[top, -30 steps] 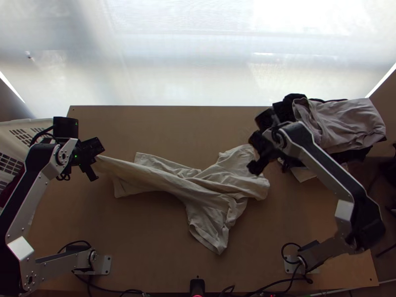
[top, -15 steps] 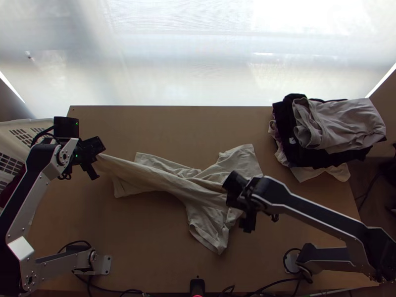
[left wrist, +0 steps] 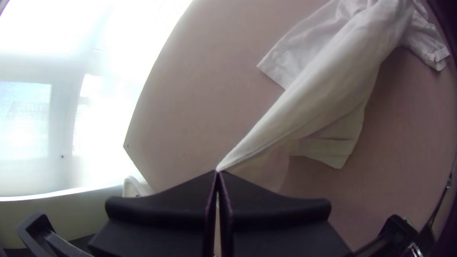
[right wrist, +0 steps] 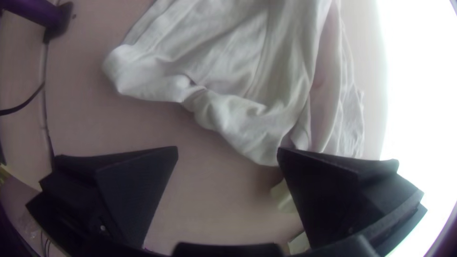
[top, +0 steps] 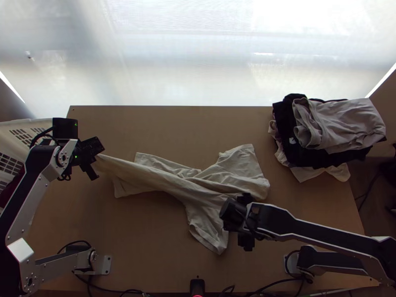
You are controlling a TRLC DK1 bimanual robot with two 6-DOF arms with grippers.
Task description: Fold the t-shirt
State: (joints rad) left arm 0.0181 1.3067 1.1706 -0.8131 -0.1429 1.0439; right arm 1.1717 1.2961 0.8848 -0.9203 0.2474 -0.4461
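In the top view the left gripper (top: 94,161) is at the table's left, holding up one end of the cream t-shirt (top: 183,190). The shirt runs from there to the right, bunched and twisted in long folds, with flaps spreading at its right part. The left wrist view has the left gripper (left wrist: 217,172) shut on a pointed tip of the shirt (left wrist: 323,90). Over the shirt's lower right part is the right gripper (top: 245,240). The right wrist view gives the right gripper (right wrist: 227,150) with fingers wide apart, close to the shirt's crumpled edge (right wrist: 228,109), gripping nothing.
A pile of dark and pale clothes (top: 336,123) lies at the table's back right corner. At the far left stands a white basket (top: 15,143). A small black device (top: 197,286) is at the near edge. Bare tabletop (top: 133,237) lies at the near left.
The right gripper has come from beside the clothes pile toward the near edge, over the shirt's lower right part. The left arm has stayed nearly still, still holding the shirt's end.
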